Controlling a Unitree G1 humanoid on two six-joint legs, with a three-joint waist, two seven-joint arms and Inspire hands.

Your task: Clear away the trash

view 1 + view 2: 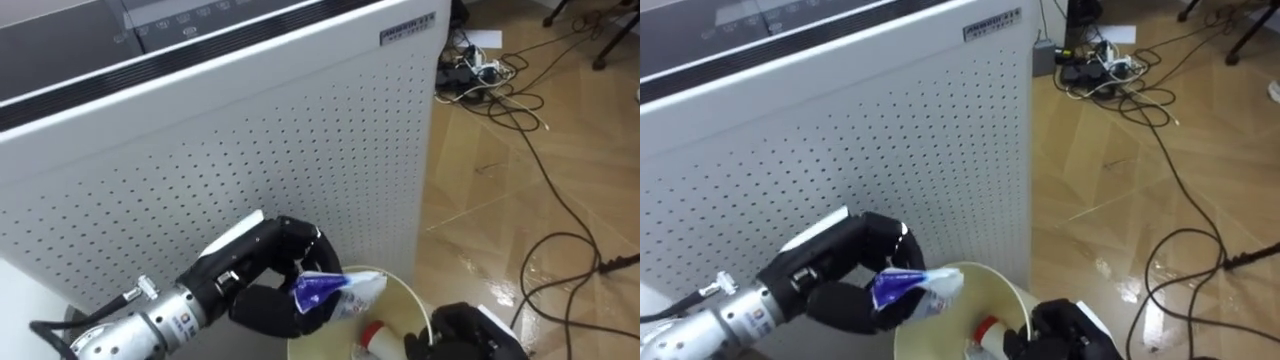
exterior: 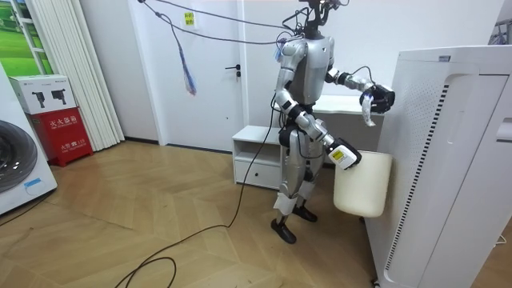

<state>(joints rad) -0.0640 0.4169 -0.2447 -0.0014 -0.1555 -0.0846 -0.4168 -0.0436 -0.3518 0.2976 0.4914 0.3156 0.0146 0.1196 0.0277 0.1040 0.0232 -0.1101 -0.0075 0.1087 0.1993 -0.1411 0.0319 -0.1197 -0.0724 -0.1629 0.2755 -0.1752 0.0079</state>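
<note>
The fingers [image 1: 298, 240] of my left hand [image 1: 255, 265] are curled tight round a crumpled blue and clear plastic wrapper [image 1: 325, 290], thumb beneath it, with the loose clear end sticking out to the right. The wrapper hangs by the left edge of a cream round plastic bin [image 1: 405, 287], above its open mouth and not in it; the room view shows it up at chest height with the bin lower down. Inside the bin lies a red and white piece of rubbish [image 1: 375, 337]. My right hand [image 1: 475, 335] is at the bin's right rim, its dark fingers hooked over the edge, and in the room view the bin hangs from that hand, off the floor. Just behind my left hand stands a tall white cabinet with a perforated side panel [image 1: 250, 150]. To the right, the wooden parquet floor [image 1: 520, 220] carries a tangle of black and white cables [image 1: 485, 75]. In the room view I stand upright beside the cabinet, with a low white side unit [image 2: 256, 152] behind me
</note>
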